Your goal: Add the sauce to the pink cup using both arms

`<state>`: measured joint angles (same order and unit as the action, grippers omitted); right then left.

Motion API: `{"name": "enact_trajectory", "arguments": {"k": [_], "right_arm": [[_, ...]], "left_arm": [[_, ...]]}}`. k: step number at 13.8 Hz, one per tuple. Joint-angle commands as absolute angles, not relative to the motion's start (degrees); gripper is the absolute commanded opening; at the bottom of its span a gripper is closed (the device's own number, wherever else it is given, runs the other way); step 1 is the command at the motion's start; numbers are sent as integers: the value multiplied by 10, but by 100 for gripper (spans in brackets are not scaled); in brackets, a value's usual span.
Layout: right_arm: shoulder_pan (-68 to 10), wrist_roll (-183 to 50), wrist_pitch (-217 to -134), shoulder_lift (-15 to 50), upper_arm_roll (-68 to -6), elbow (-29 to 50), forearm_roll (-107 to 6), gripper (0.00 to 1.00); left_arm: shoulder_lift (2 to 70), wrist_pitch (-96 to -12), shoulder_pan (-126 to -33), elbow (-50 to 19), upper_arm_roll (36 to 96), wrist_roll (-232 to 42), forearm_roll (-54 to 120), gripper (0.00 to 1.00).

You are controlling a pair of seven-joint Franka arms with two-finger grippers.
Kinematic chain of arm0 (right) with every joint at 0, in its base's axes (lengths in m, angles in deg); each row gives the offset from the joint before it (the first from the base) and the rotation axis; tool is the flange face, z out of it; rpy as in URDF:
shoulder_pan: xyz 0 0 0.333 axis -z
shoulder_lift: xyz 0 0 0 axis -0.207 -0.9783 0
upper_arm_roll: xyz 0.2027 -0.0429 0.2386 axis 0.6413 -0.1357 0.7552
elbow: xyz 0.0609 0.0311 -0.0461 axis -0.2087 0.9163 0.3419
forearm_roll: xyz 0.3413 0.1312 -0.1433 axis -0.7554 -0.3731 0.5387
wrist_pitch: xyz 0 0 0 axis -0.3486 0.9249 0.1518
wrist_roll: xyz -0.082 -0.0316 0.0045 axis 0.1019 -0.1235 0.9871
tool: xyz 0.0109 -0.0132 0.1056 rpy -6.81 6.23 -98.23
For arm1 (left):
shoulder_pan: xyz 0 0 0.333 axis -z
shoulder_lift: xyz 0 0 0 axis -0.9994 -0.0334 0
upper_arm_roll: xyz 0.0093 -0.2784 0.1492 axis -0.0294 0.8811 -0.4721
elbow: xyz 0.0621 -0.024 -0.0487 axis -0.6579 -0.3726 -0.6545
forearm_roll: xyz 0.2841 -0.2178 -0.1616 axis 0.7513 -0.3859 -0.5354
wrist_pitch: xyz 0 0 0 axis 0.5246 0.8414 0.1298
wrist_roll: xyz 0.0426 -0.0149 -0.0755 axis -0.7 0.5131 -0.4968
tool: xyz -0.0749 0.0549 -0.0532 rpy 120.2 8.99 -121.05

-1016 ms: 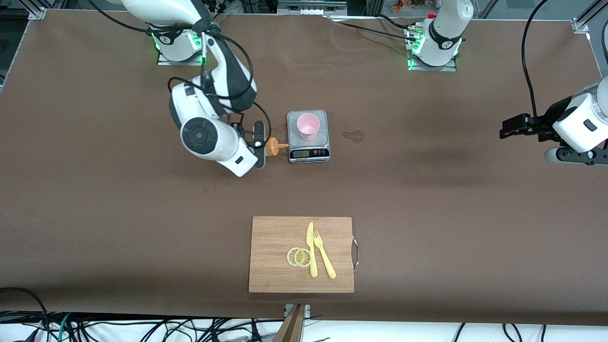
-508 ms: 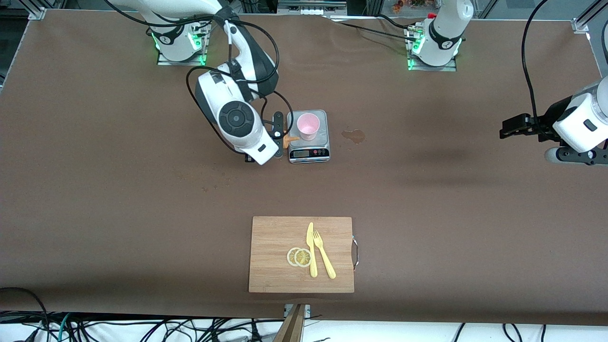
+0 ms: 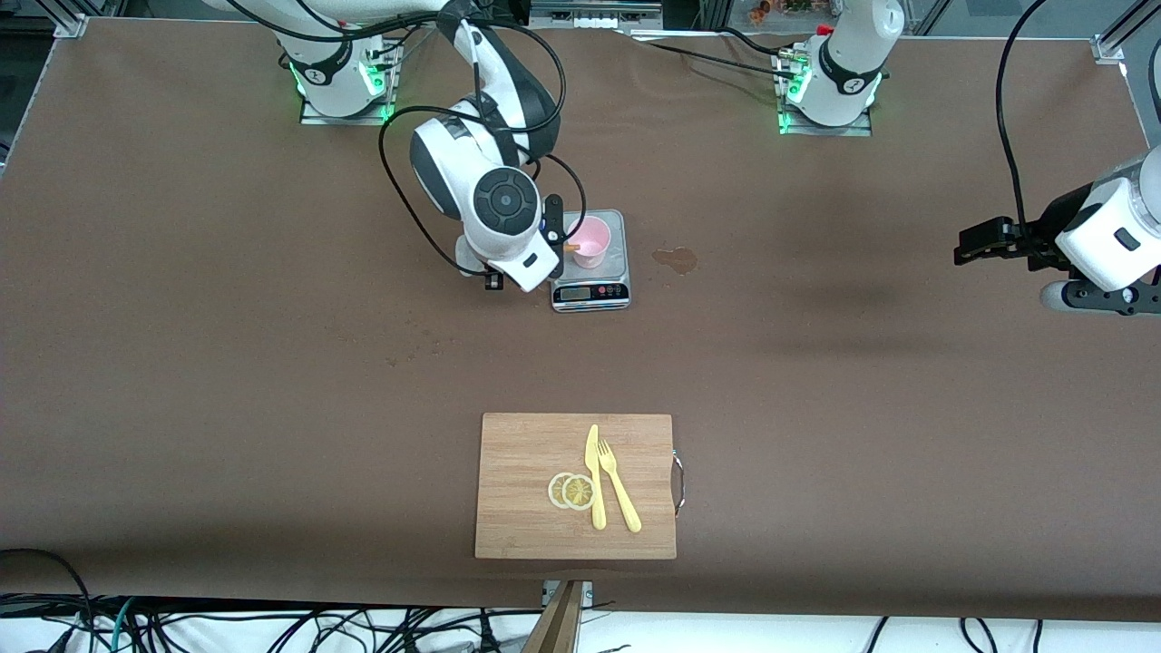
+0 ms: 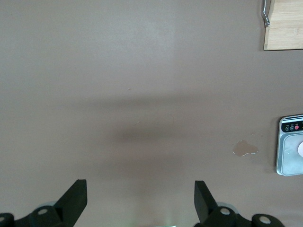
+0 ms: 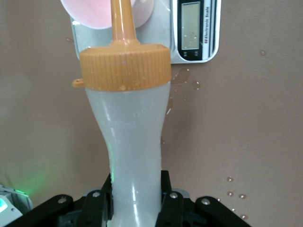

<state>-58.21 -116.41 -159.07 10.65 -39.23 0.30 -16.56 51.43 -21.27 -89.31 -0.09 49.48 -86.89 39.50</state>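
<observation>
The right gripper (image 3: 550,238) is holding the sauce (image 5: 128,118) bottle tight between its two fingers, squeezing it near the bottom end. The bottle is tipped on its side, and its orange cap and long nozzle are pointing at the pink cup (image 3: 589,241). The nozzle tip is sitting over the cup's rim. The pink cup is standing upright on the shiny plate of a small kitchen scale (image 3: 590,290). The scale is sitting in the middle of the bench, closer to the edge where the arm bases stand. Beside the scale, toward the left arm's end, a little wet spot (image 3: 677,259) is lying on the brown bench top. The left gripper (image 4: 139,201) is waiting up in the air over the bench edge at its own end, with its fingers spread wide apart and nothing between them. A wooden cutting board (image 3: 517,453) is lying near the bench edge closest to the front camera. On the board, a yellow knife (image 3: 594,476), a yellow fork (image 3: 619,485) and two lemon slices (image 3: 571,491) are resting close together.
</observation>
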Motion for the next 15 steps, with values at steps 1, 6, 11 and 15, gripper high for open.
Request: {"name": "enact_trajectory", "arguments": {"k": [1,6,11,15], "right_arm": [[-585,-1148,-1580,122,-381,19,-142,10],[-589,-1096,-1559,122,-358,21,-100,10],[-597,-1073,-1543,123,-357,16,-77,10],[-612,-1029,-1521,122,-357,15,-53,10]], "left_arm": [[513,-206,-892,6,493,-862,396,100],[513,-206,-891,6,493,-862,396,100],[513,-206,-892,6,493,-862,396,100],[513,-206,-891,6,493,-862,396,100]]}}
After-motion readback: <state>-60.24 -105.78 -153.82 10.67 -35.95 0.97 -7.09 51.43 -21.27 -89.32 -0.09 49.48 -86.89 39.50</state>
